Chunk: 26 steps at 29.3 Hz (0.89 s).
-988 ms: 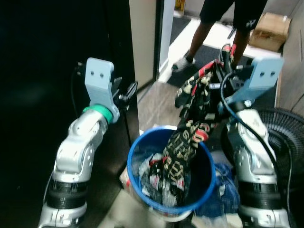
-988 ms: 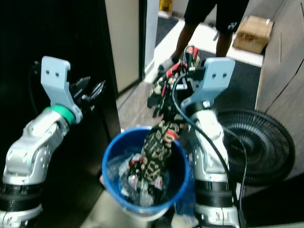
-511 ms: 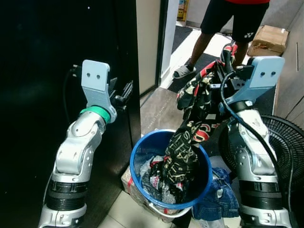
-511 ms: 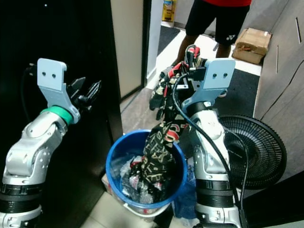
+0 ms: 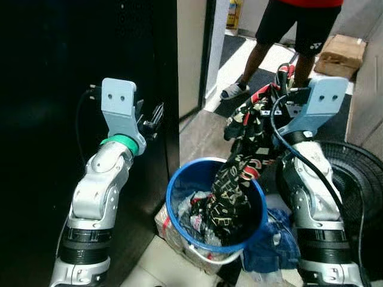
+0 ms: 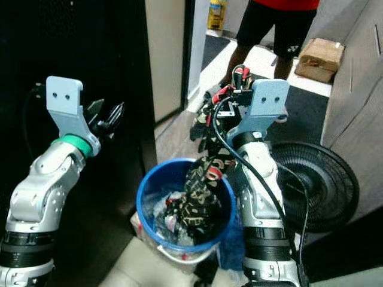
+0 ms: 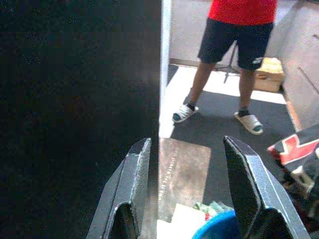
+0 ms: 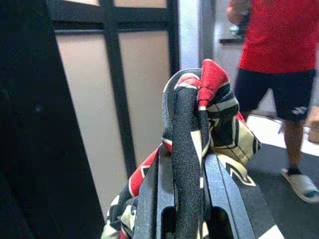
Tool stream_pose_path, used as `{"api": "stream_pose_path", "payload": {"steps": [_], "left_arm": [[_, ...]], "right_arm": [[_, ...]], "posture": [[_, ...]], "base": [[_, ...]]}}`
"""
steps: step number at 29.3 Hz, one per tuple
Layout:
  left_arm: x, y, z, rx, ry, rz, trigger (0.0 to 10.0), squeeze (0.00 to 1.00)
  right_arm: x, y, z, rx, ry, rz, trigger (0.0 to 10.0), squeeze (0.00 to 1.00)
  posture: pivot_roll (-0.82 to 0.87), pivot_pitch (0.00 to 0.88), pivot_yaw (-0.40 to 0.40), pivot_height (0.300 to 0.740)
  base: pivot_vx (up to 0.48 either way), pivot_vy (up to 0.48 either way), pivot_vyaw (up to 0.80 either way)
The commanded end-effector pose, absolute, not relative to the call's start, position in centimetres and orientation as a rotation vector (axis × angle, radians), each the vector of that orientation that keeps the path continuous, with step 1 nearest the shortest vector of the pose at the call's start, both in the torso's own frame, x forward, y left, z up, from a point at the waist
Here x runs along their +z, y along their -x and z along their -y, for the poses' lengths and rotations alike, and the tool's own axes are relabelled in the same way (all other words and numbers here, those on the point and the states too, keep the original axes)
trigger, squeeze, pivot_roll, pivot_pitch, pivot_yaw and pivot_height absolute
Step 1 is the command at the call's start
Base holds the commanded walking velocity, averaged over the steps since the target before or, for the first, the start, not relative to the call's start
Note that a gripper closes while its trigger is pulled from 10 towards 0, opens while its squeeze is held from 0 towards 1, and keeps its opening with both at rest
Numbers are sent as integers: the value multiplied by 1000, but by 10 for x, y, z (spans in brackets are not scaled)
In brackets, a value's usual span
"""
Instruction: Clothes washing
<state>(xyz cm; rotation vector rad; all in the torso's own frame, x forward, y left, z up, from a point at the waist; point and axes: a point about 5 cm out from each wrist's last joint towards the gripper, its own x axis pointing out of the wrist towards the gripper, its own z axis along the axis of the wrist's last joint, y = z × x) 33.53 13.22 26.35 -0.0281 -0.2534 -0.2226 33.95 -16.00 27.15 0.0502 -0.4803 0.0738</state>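
Observation:
A black, cream and red patterned garment (image 5: 242, 156) hangs from my right gripper (image 5: 280, 88), which is shut on its top end above the blue bucket (image 5: 179, 181). The garment's lower part still rests inside the bucket among other clothes. In the right wrist view the cloth (image 8: 192, 124) is bunched between the two black fingers. My left gripper (image 5: 154, 115) is raised to the left of the bucket beside the dark wall, fingers (image 7: 133, 184) open and holding nothing.
A person in a red shirt and dark shorts (image 5: 281, 30) stands in the doorway ahead. A black floor fan (image 6: 317, 185) sits at my right. A cardboard box (image 5: 342, 49) lies at the far right. Blue jeans (image 5: 269, 239) lie on the floor beside the bucket.
The camera has shifted a little and the picture has sharpened. My right gripper keeps its hold on the garment at about the same height; the left arm shifts slightly.

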Motion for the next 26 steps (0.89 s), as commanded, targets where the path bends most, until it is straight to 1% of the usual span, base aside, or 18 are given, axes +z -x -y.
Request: {"api": "stream_pose_path", "payload": {"steps": [1,4,8,26], "left_arm": [[259,-335,-134,-220,29,245,10000,0],[259,-335,-133,-221,28,247,10000,0],[259,-335,-133,-222,28,249,10000,0],[260,-334,-130,-238,35,249,10000,0]], "right_arm": [[274,-337,162,68,-59,505,10000,0],[274,-338,162,65,-62,506,10000,0],[274,-338,163,63,-65,508,10000,0],[275,-338,164,66,-77,511,10000,0]], "posture": [[17,139,48,740],[17,139,48,740],[17,139,49,740],[20,139,49,740]], "base": [[-304,0,0],[-303,0,0],[-304,0,-456],[0,0,-800]]}}
